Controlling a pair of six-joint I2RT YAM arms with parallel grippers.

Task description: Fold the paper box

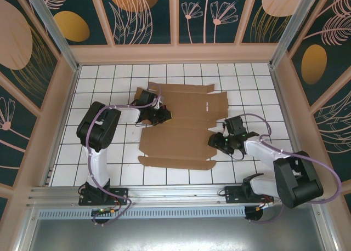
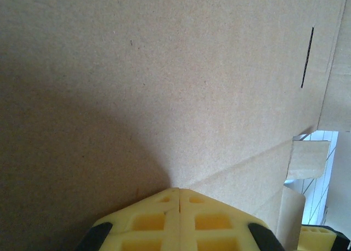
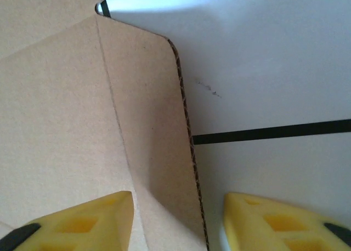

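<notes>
The paper box (image 1: 181, 125) is a large flat brown cardboard sheet with flaps and creases, lying in the middle of the white tiled table (image 1: 109, 81). My left gripper (image 1: 163, 117) rests on the sheet's left part. In the left wrist view its yellow fingers are shut tip to tip (image 2: 180, 192) against bare cardboard (image 2: 164, 70), holding nothing. My right gripper (image 1: 215, 141) is at the sheet's right edge. It stands open (image 3: 178, 207) astride a side flap (image 3: 153, 125): one finger (image 3: 104, 215) is over the cardboard, the other (image 3: 263, 218) over the table. The flap's corrugated edge (image 3: 189, 152) runs between them.
A narrow slot (image 2: 307, 56) is cut in the sheet near its far right flaps. A wooden-framed enclosure with patterned panels (image 1: 175, 15) walls the table on three sides. A metal rail (image 1: 175, 193) runs along the near edge by the arm bases.
</notes>
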